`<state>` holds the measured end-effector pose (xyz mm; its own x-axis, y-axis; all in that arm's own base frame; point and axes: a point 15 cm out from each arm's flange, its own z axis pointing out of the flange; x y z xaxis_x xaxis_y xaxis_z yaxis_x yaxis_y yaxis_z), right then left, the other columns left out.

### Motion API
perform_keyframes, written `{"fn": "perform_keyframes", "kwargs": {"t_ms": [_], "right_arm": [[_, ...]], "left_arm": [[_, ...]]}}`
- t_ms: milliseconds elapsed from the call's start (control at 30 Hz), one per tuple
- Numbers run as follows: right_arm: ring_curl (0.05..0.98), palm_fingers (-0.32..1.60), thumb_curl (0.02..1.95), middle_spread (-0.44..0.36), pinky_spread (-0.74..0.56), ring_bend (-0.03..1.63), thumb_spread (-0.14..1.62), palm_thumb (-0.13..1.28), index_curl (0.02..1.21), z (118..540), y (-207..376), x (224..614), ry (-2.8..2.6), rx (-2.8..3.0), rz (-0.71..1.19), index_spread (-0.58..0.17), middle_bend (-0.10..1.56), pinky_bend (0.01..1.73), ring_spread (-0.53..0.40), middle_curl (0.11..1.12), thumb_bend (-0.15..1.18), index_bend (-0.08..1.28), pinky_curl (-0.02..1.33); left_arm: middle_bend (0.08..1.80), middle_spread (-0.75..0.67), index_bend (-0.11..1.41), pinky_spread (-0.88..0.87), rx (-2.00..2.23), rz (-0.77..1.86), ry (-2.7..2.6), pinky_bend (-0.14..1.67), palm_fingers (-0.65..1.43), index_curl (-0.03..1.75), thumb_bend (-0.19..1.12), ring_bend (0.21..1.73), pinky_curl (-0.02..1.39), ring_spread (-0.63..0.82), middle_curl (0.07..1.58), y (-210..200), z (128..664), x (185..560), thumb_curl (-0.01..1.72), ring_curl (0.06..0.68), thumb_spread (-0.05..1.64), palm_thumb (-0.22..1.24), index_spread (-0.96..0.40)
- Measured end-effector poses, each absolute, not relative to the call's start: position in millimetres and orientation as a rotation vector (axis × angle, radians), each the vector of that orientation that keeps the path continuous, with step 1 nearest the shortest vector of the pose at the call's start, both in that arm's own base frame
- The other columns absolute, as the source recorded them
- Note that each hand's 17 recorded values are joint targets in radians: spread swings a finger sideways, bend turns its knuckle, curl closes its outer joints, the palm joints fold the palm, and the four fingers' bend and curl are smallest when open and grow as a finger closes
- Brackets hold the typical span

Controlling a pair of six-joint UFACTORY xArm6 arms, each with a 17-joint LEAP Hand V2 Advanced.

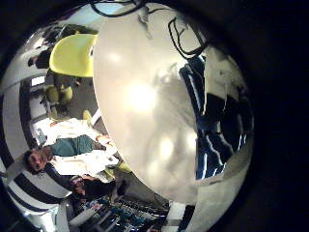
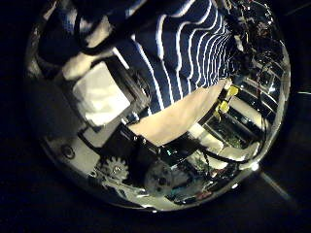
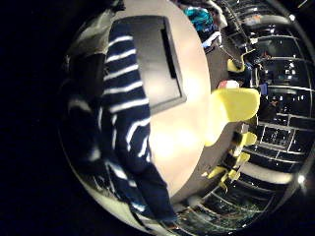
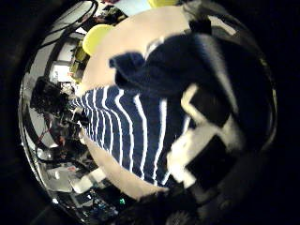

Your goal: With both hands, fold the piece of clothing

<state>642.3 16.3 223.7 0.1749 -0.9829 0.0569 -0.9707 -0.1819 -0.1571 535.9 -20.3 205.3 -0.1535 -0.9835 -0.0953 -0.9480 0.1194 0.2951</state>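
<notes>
I judge the dark blue, white-striped knit garment [image 4: 141,122] on the pale desk [image 3: 187,138] soft, light and floppy, best pinched at its edges; I cannot tell how either hand's fingers stand.

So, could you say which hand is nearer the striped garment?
Right, probably: the striped garment fills the thumb-side view of the right hand. The left hand sees mostly table, garment beside it.

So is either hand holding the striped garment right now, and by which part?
Cannot be told: the striped garment is close under the left hand and right hand, but no grip shows.
</notes>
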Motion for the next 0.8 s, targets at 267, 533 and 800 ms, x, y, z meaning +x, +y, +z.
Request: {"fn": "perform_keyframes", "kwargs": {"t_ms": [267,533,800], "right_arm": [[0.455,-0.08,0.39,-0.081,0.19,0.73,1.29,0.64,0.62,271,-28,638,1.982,-2.251,-0.287,-0.444,0.38,0.6,0.033,0.53,-0.02,0.24,0.78],[0.392,0.19,0.35,-0.166,0.35,0.71,1.3,0.56,0.49,298,-50,584,2.008,-2.23,-0.251,-0.406,0.39,0.43,0.016,0.47,-0.02,0.16,0.62],[0.39,0.26,0.3,-0.097,0.39,0.75,1.22,0.36,0.41,257,-95,521,2.165,-2.201,-0.092,-0.313,0.4,0.44,-0.017,0.46,-0.05,0.16,0.57]], "left_arm": [[0.33,-0.27,0.12,-0.56,2.027,-0.312,-2.295,0.93,0.04,1.04,-0.04,1.13,0.82,-0.33,0.77,-22,255,542,0.46,0.487,1.12,0.52,-0.42],[0.23,0.07,0.18,-0.18,2.032,-0.275,-2.316,0.61,-0.02,0.82,-0.03,0.92,0.72,-0.03,0.61,-20,289,521,0.4,0.393,1.14,0.4,-0.17],[0.2,0.13,0.17,0.04,1.881,-0.273,-2.277,0.48,0.05,0.67,-0.02,0.83,0.63,0.05,0.52,-44,219,467,0.37,0.341,1.16,0.39,-0.08]]}}
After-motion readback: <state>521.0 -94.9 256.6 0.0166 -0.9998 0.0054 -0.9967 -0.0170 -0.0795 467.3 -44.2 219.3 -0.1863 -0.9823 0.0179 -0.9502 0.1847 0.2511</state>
